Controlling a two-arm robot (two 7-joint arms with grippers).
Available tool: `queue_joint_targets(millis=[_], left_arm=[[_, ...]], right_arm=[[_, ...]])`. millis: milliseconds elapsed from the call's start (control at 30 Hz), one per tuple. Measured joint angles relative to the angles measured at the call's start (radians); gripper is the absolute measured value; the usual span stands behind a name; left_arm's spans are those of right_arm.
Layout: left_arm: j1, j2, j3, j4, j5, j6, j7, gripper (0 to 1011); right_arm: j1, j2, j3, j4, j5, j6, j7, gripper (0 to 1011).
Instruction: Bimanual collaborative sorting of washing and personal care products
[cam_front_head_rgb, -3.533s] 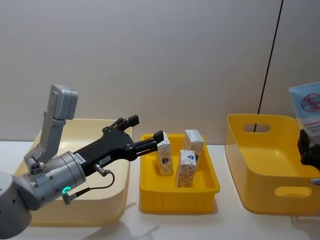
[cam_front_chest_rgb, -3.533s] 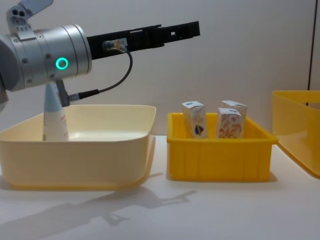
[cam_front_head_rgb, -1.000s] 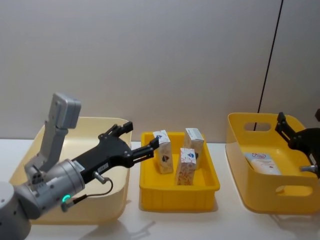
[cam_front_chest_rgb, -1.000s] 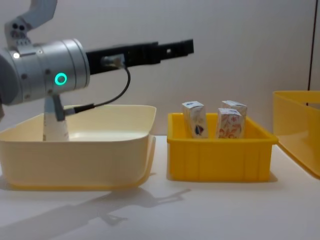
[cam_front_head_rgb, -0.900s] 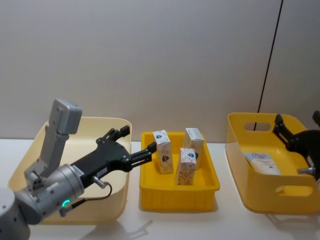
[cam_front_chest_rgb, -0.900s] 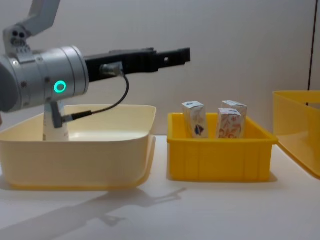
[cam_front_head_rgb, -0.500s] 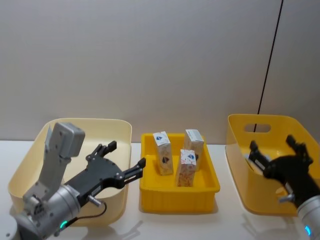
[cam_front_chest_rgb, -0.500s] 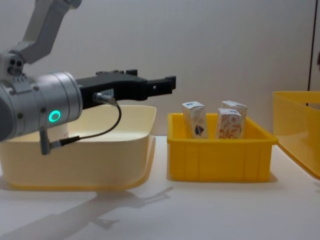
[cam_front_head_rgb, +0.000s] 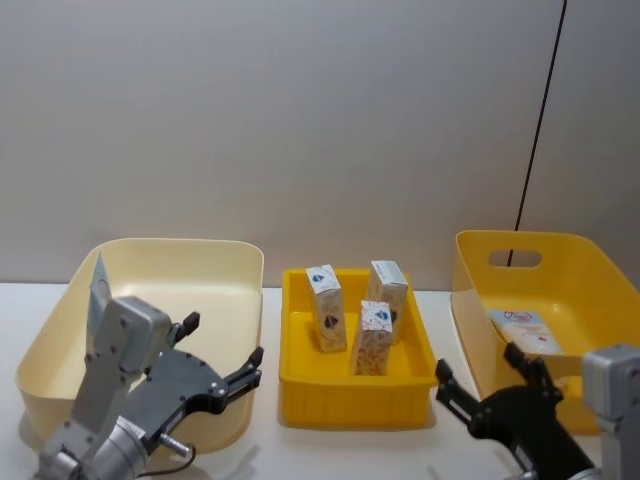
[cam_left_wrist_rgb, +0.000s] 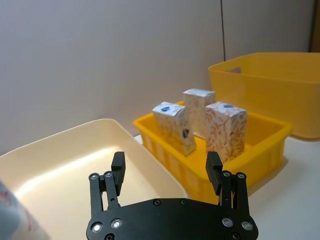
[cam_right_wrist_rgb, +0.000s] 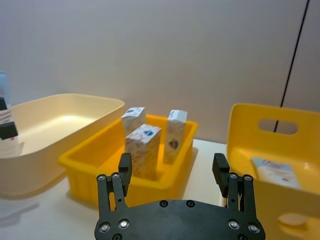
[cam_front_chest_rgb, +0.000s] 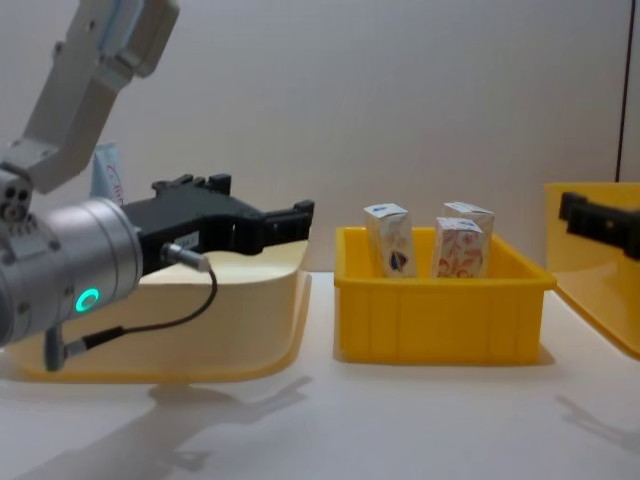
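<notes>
Three white cartons (cam_front_head_rgb: 372, 336) printed orange stand upright in the small yellow tray (cam_front_head_rgb: 355, 388) at the middle. One pale-blue tube (cam_front_head_rgb: 524, 330) lies flat in the big yellow bin (cam_front_head_rgb: 468, 300) on the right. Another tube (cam_front_chest_rgb: 108, 175) stands in the cream bin (cam_front_head_rgb: 235, 252) on the left. My left gripper (cam_front_head_rgb: 222, 343) hangs open and empty near the front corner of the cream bin, pointing at the tray (cam_left_wrist_rgb: 260, 150). My right gripper (cam_front_head_rgb: 478, 364) is open and empty too, low in front of the yellow bin, short of the tray.
A thin black cable (cam_front_head_rgb: 541, 110) runs down the grey wall behind the yellow bin. The white tabletop (cam_front_chest_rgb: 420, 420) stretches in front of the three containers. Narrow gaps separate the tray from the bins on either side.
Both arms have drawn back and down toward the table's front. The left gripper left the cartons; the right gripper let go of the tube, which now lies in the yellow bin.
</notes>
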Motion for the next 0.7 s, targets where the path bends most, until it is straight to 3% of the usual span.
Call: queue_joint_targets(millis=[300, 700], left_arm=[[0.058, 0.015, 0.007, -0.041, 0.071, -0.016, 0.102, 1003], [0.073, 0.018, 0.008, -0.051, 0.088, -0.02, 0.127, 1003]], right_arm=[[-0.025, 0.009, -0.024, -0.014, 0.015, 0.001, -0.001, 1001], [-0.025, 0.009, -0.024, -0.014, 0.015, 0.001, -0.001, 1001]])
